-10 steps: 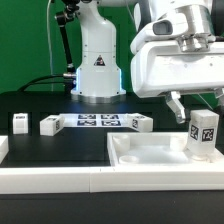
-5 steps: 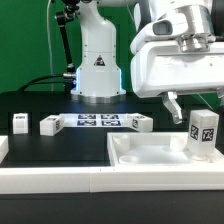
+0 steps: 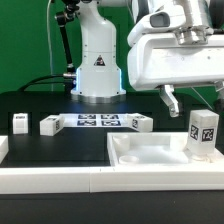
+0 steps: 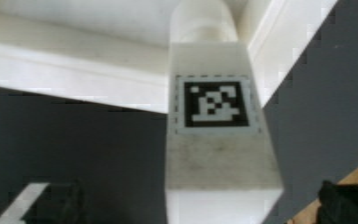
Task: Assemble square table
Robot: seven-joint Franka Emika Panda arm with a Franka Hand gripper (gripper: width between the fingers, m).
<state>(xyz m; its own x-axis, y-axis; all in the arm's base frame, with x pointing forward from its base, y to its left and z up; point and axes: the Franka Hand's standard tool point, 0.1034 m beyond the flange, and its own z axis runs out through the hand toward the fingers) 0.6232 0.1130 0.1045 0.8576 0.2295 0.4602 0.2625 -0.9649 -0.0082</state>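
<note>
Jaws spread wide and empty, the gripper [image 3: 197, 104] rises off the leg [image 3: 203, 133] left upright on the square table slab [image 3: 140, 157] at the exterior view's right — one apparently placed, three loose legs [image 3: 48, 124] waiting.

- The upright leg [image 3: 203, 132] blocks a corner of the square slab [image 3: 140, 155] at the exterior view's right, just below the wide-spread gripper [image 3: 197, 102].
- The rest of the slab's recess is open from above.
- Loose legs [image 3: 20, 122] [image 3: 49, 124] [image 3: 140, 122] and the marker board [image 3: 98, 121] line the far side of the black table [image 3: 60, 148]; the stretch before them lies free, up to the white rail [image 3: 60, 182].
</note>
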